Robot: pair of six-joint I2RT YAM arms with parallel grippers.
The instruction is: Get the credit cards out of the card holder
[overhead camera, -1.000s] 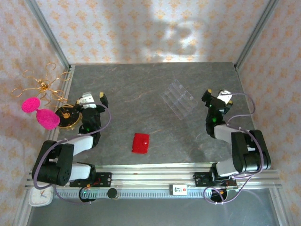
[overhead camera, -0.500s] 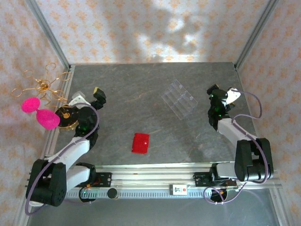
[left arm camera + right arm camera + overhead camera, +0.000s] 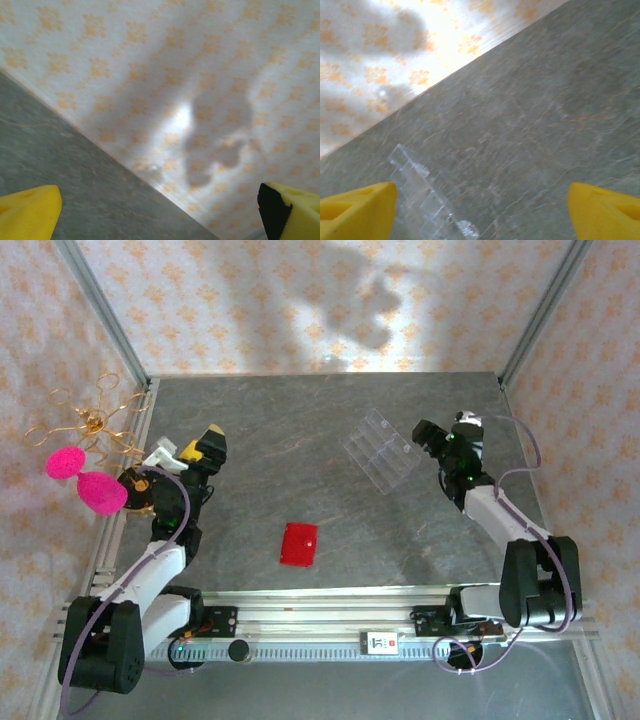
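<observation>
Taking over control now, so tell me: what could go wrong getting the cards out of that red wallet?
The red wallet lies closed and flat; a one-sided pinch may just slide it rather than open it. The right claw sits close beside the clear tray; swinging inward could knock it.

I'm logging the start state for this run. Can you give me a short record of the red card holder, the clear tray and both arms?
card holder: red, lying flat on the table, front centre, nothing touching it
clear tray: right of centre, farther back than the holder
left gripper: jaws open, empty, near the table's left edge
right gripper: jaws open, empty, just right of the tray
task status: holder not yet grasped
</observation>
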